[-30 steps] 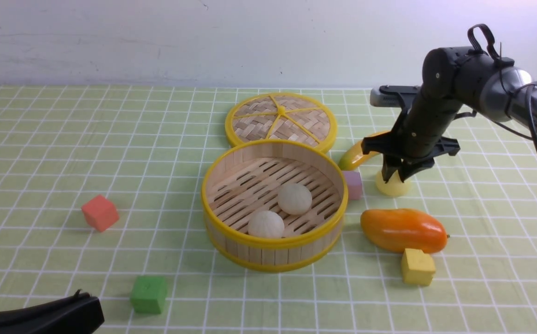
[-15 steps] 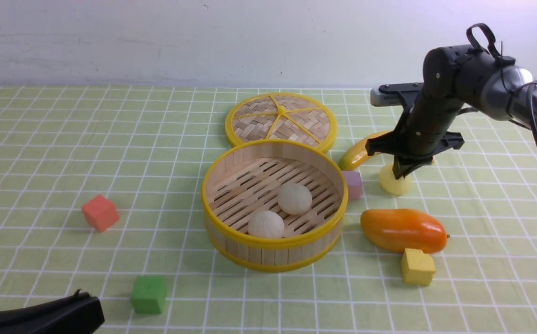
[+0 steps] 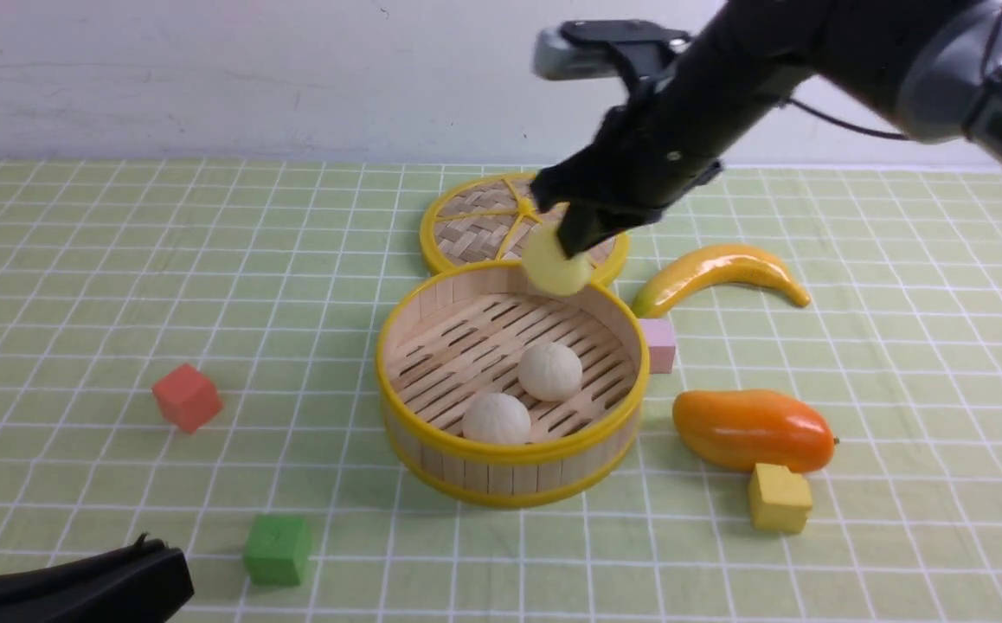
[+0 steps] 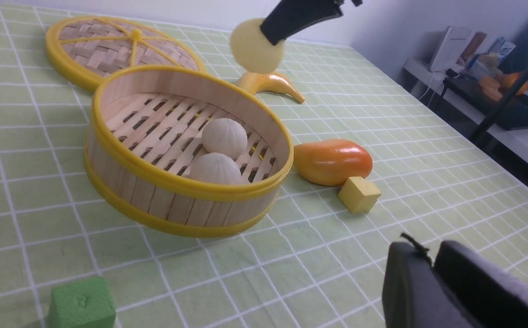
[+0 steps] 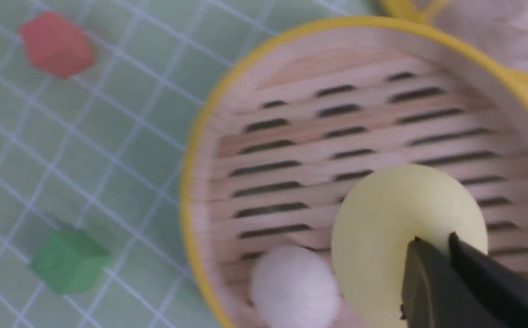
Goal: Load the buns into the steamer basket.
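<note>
Because the two off-white buns (image 3: 549, 370) already sit on the slatted floor in the near half of the steamer basket (image 3: 510, 452), your right gripper (image 3: 574, 247) carries the pale yellow bun (image 3: 556, 268) in over the far side, where the floor is bare. The bun hangs in the air just above the far rim, beside the woven lid (image 3: 475, 221), and touches neither. The fingers are clamped on its upper edge only, so most of it dangles below the tips, probably to let it drop free once you part them. Being round, it has no real long axis. In the left wrist view it shows a broad, flat-looking face turned toward the near side, so it seems to hang tilted on edge rather than dome up, though I cannot tell which face that is. Your left gripper (image 4: 432, 255) stays still, well above the table, at the near left, its fingers together on nothing.
</note>
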Tool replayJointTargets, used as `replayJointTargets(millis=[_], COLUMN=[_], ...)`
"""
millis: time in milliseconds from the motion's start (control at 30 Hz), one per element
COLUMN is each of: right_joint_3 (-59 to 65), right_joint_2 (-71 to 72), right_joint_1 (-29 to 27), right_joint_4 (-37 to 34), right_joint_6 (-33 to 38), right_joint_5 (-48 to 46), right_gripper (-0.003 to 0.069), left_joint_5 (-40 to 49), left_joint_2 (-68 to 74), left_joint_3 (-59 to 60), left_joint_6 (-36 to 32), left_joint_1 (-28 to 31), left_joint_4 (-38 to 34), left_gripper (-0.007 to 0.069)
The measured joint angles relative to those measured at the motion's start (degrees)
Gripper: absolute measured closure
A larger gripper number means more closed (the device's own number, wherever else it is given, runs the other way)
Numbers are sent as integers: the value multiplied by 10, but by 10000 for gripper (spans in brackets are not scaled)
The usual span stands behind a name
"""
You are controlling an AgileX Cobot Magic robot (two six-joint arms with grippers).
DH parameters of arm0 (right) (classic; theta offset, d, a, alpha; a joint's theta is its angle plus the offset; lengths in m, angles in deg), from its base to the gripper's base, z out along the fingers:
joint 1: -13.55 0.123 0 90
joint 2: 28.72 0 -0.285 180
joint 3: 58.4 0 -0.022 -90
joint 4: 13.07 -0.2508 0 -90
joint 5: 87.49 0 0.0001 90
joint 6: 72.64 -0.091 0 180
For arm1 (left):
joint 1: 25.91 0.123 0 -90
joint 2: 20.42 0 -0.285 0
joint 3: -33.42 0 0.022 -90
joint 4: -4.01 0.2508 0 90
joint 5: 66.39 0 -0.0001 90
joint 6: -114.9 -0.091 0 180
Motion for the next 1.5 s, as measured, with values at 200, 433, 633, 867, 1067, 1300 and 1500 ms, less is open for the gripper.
replayJointTargets(millis=[200,433,633,867,1067,1300,1500], right_joint_3=[0,0,-5,2,138,345,428], right_joint_2=[-67,-125,-82,78,240,411,496], right_joint_1=[57,64,64,70,115,171,173], right_joint_4=[22,53,54,65,110,161,172], right_joint_6=[2,1,-33,-58,-123,-218,-258], right_joint_5=[77,114,62,-97,-114,-109,-115], right_gripper=[651,555,278,235,522,680,680], left_joint_5=[0,0,0,15,50,101,138], left_joint_2=[0,0,0,-33,-136,-174,-174], left_joint_3=[0,0,0,0,-2,-2,-2], left_joint_6=[0,0,0,0,0,0,0], left_joint_1=[0,0,0,0,0,0,0], left_joint_4=[0,0,2,2,2,4,6], left_gripper=[542,540,533,533,533,536,536])
